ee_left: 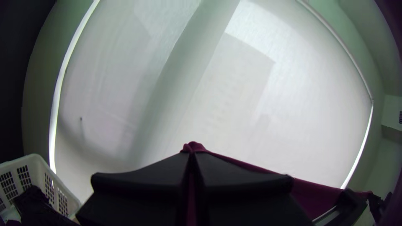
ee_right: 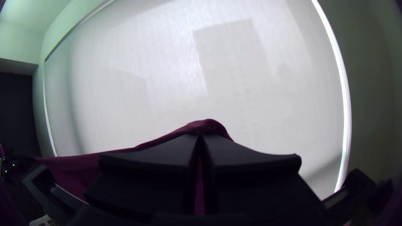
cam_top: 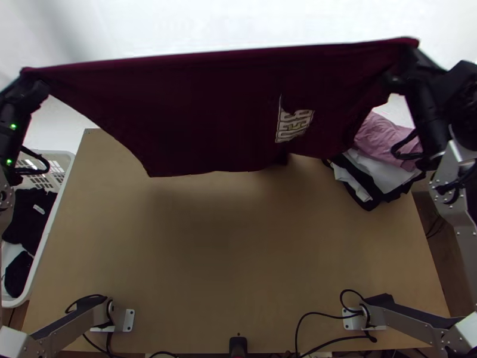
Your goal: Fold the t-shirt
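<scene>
Your left gripper (ee_left: 192, 153) and right gripper (ee_right: 200, 136) are clamped on the maroon t-shirt's (cam_top: 203, 113) upper corners, spreading it in the air over the wooden table (cam_top: 238, 256). The cloth is dim, but it seems unfolded; you have laying down and folding left.

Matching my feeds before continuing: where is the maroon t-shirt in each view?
Top view: the maroon t-shirt hangs across the upper half.
Left wrist view: low centre, in the left gripper, trailing lower right.
Right wrist view: low centre, in the right gripper, trailing lower left.
Shared landmark: white backdrop.
</scene>
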